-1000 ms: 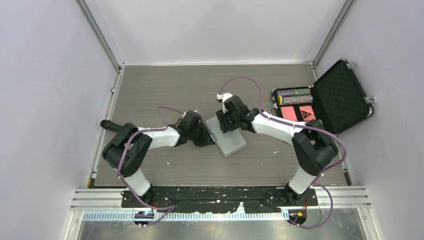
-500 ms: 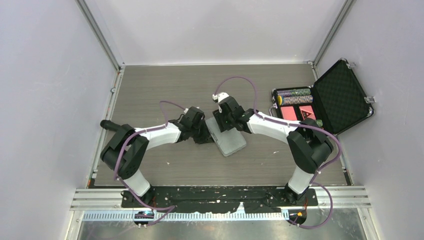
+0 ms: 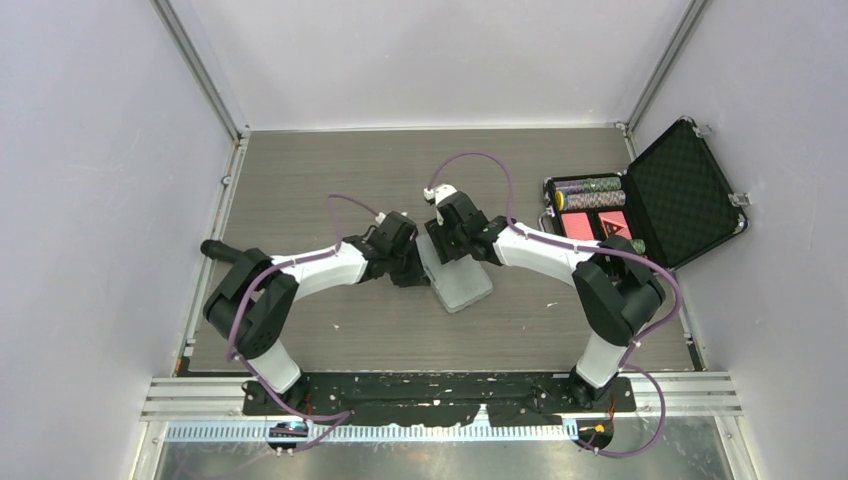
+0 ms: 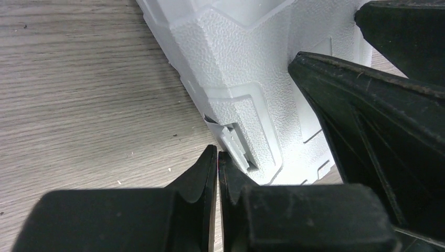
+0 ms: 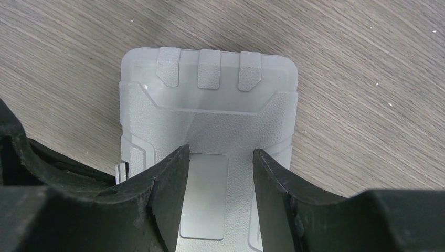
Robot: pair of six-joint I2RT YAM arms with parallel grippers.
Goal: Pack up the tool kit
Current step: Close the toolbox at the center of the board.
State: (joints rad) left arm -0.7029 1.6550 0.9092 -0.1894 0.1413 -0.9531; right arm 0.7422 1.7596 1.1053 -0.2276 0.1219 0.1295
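Observation:
The grey tool kit case [image 3: 458, 275] lies closed and flat in the middle of the table. It shows in part of the left wrist view [image 4: 236, 63] and the right wrist view [image 5: 210, 121]. My left gripper [image 4: 217, 155] is shut and empty, its tips against the case's latch [image 4: 236, 147] on the left edge. In the top view the left gripper [image 3: 414, 262] touches the case's left side. My right gripper [image 5: 219, 157] is open, its fingers resting over the case's lid; it shows in the top view [image 3: 452, 240] at the far end. No pliers, screwdrivers or tape measure are in view.
A larger black foam-lined case [image 3: 680, 195] stands open at the back right with poker chips [image 3: 590, 186] and red card packs inside. Grey walls and metal rails close the table on three sides.
My left gripper has risen slightly at the case's left edge. My right gripper has shifted slightly left and back over the lid. The case has not moved.

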